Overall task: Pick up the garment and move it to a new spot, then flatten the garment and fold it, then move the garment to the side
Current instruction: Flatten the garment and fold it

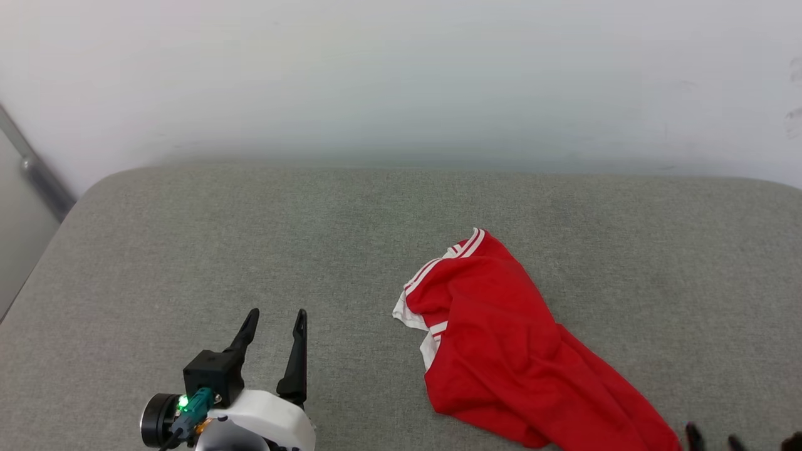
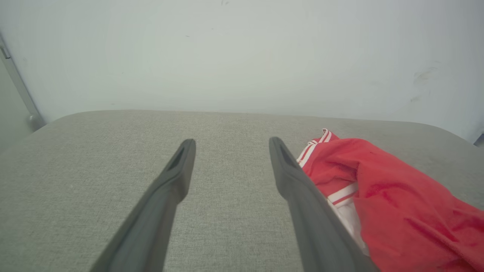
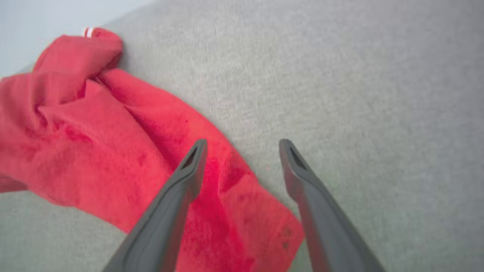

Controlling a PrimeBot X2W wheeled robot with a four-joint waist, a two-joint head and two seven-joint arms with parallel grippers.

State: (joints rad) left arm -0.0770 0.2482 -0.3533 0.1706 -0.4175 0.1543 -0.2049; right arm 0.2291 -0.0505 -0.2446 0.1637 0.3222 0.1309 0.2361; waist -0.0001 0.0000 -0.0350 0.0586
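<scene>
As the right claw (image 3: pixel 242 145) gapes, the garment (image 1: pixel 501 351) lies crumpled beneath

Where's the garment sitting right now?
In the head view the garment lies crumpled on the grey cushion, right of centre, well right of the open left pincer; its near end lies by the open right pincer.

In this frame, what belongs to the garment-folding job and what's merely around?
Job:
- garment, lying crumpled
- left gripper, open
- right gripper, open over the garment's end

Merely around:
- grey cushion beneath it
- white wall
- metal bar
</scene>
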